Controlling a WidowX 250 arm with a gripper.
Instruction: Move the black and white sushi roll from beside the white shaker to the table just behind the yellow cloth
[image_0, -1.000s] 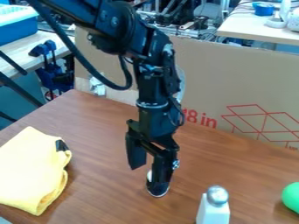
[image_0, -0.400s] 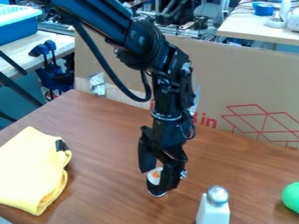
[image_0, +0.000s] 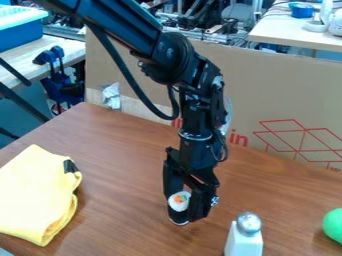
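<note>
My pincer (image_0: 189, 200) is right at a small white thing (image_0: 179, 201) with a dark side and an orange and green mark on top – I can't tell if I'm gripping it. It's on the brown table (image_0: 113, 165). The yellow cloth (image_0: 33, 195) is at 9 o'clock, the white shaker (image_0: 244, 241) between 4 and 5, the green ball (image_0: 333, 225) just past 3 – and red letters (image_0: 238, 139) on cardboard (image_0: 267, 85) at 1.
</note>
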